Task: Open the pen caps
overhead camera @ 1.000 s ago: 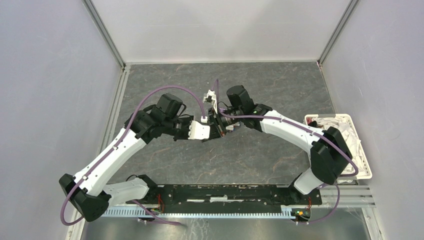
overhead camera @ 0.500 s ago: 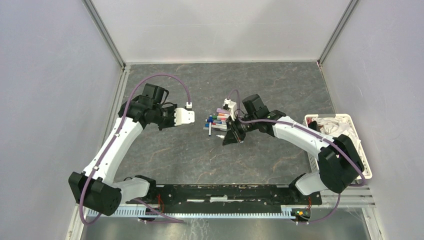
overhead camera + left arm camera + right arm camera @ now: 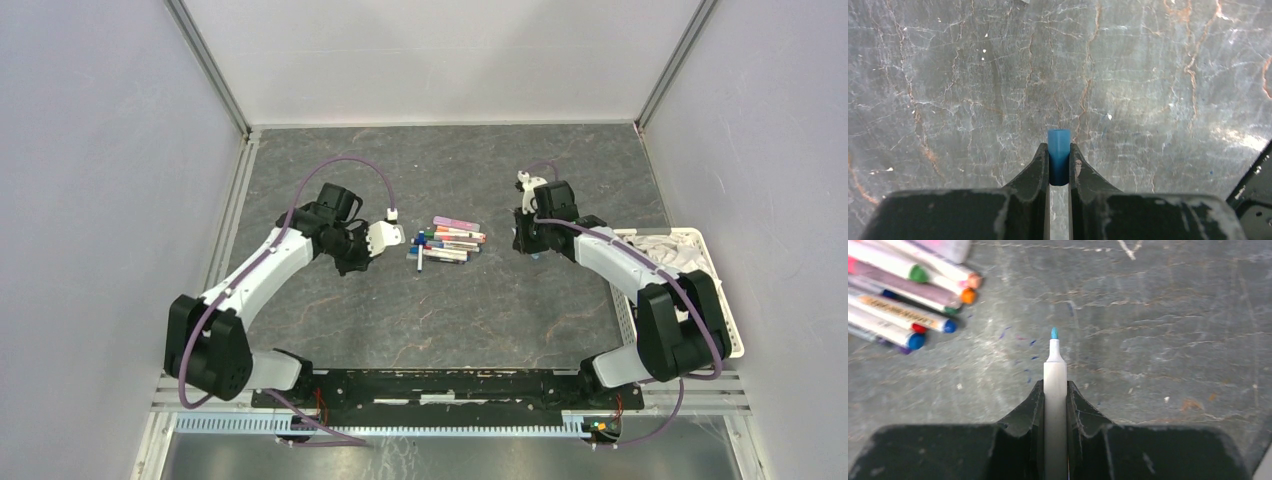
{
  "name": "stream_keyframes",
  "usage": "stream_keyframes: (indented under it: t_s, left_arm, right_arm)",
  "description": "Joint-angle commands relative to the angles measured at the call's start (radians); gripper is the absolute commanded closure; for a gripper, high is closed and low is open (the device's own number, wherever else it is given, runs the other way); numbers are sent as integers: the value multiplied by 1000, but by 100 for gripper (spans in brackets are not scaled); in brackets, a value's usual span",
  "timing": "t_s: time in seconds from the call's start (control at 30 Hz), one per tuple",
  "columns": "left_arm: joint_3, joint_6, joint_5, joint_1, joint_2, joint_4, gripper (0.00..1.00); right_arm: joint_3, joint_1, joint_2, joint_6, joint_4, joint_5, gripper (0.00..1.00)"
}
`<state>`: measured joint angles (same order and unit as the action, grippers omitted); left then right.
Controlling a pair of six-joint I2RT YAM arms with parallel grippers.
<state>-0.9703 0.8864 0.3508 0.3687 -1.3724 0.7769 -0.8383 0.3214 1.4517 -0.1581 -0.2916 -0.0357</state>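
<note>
A short blue pen cap (image 3: 1059, 152) is pinched between the fingertips of my left gripper (image 3: 1059, 147), above bare table. In the top view this gripper (image 3: 352, 260) hangs left of the pile of pens (image 3: 447, 240). My right gripper (image 3: 1055, 390) is shut on a white pen barrel (image 3: 1055, 382) whose bare blue tip (image 3: 1054, 333) points away from the jaws. From above, the right gripper (image 3: 527, 240) sits right of the pile. Several capped pens (image 3: 903, 295) lie side by side at the upper left of the right wrist view.
A white basket (image 3: 722, 300) holding a white cloth (image 3: 668, 250) stands at the table's right edge. Grey walls close in the table on the left, right and far sides. Small ink specks (image 3: 1030, 357) mark the surface near the pen tip.
Both grippers were together at the table's middle, then drew apart: the left one went left with the blue cap, the right one right with the pen. The pile now shows between them.
</note>
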Motion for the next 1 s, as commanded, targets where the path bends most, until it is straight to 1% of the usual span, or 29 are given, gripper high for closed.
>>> stream_keyframes:
  t_s: [0.0,0.1,0.23,0.3,0.43,0.53,0.6,0.63,0.77,0.83,0.9,0.93,0.97]
  left_arm:
    - [35,-119,0,1,-40,-145,98]
    - [73,-112,-13,1,-64,-201,98]
    - [123,-93,-38,0,-97,-266,97]
    - [139,-84,-51,0,-121,-291,97]
    - [170,-60,-75,-1,-148,-334,95]
    - [184,-49,-81,1,-164,-356,92]
    - [187,-49,-81,1,-174,-360,86]
    - [188,-49,-80,0,-174,-361,79]
    - [181,-43,-59,1,-155,-344,63]
    - [165,-39,-44,0,-141,-316,52]
    - [141,-36,-26,0,-124,-279,37]
    - [129,-33,-14,-1,-117,-259,33]
    - [116,-33,-6,-1,-109,-240,31]
  right_arm:
    - [11,3,38,4,125,180,100]
    - [-4,2,87,20,126,188,100]
    - [-7,2,143,20,128,179,91]
    - [-5,2,159,20,129,170,85]
    - [7,-2,162,20,128,166,79]
    - [11,-6,156,22,120,156,71]
    - [11,-8,151,24,111,155,63]
    - [10,-8,146,26,106,155,58]
    - [0,-7,120,27,91,155,57]
    - [-20,-8,107,26,81,154,57]
    - [-50,-8,94,23,66,150,57]
    - [-64,-7,89,23,61,148,58]
    - [-85,-7,85,22,51,146,57]
